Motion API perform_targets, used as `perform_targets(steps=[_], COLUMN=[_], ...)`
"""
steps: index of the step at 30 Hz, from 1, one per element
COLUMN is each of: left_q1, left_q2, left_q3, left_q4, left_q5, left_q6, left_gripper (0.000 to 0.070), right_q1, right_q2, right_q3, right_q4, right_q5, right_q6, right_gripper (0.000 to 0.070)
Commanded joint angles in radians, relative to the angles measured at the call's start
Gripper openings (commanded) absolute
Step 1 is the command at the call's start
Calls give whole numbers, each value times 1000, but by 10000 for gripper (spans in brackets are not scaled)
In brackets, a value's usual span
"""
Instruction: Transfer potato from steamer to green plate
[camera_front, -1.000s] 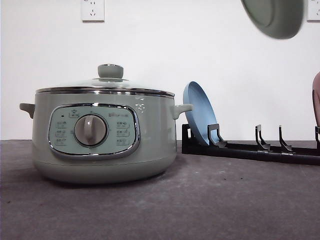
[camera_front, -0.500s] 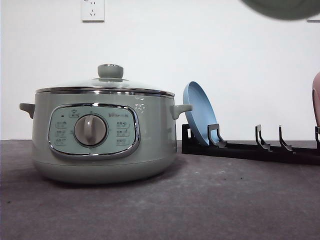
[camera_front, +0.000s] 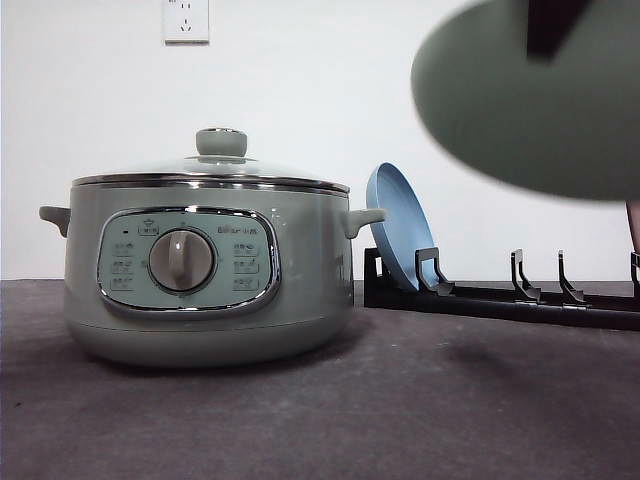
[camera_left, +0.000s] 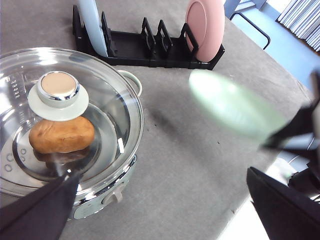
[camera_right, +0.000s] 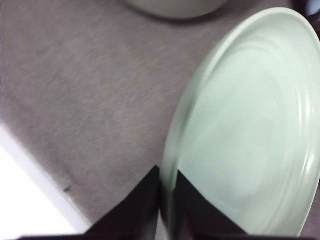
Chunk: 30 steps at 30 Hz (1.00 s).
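Up in the air on the right, we see the green plate (camera_front: 525, 105) held above the gray table (camera_front: 400, 400), big and blurry in the front view. In the right wrist view, our right gripper (camera_right: 167, 192) is pinched tight on the rim of the green plate, one dark finger on each side of the edge. In the left wrist view the plate hangs tilted over the table, beside the steamer (camera_front: 205, 270) and not touching it.

The steamer sits on the table on the left side. Its glass lid (camera_left: 60, 115) is on. Through the glass we see the potato (camera_left: 61, 135) lying inside the steamer, partly under the lid knob (camera_left: 58, 90).

Behind the steamer a black rack (camera_left: 150, 47) stands on the table. A blue plate (camera_front: 400, 230) stands on edge in it, near the steamer's handle. A pink plate (camera_left: 205, 27) stands at the rack's other end.

Two dark fingers of our left gripper (camera_left: 165, 210) show far apart at the edge of the left wrist view, with nothing between them.
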Motion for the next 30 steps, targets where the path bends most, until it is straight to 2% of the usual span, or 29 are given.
perform_targets(steps=[1, 7, 12, 27, 30], left_q1=[-5, -5, -5, -22, -44], left_q2=[8, 8, 8, 8, 8], left_q3=[21, 21, 21, 21, 21], left_q4=[10, 10, 9, -33, -38], left_q5=[3, 3, 3, 3, 3], left_q6=[13, 12, 12, 28, 35], left_gripper=[700, 700, 700, 700, 700], right_q1=[20, 22, 33, 38, 38], right_q2=[9, 28, 72, 247, 257], right_q3=[-42, -233, -334, -337, -338], right_q4=[51, 192, 269, 389, 396], right_q5=[8, 13, 11, 5, 9], right_q6=[47, 65, 42, 42, 53], right_gripper=[6, 5, 6, 10, 61])
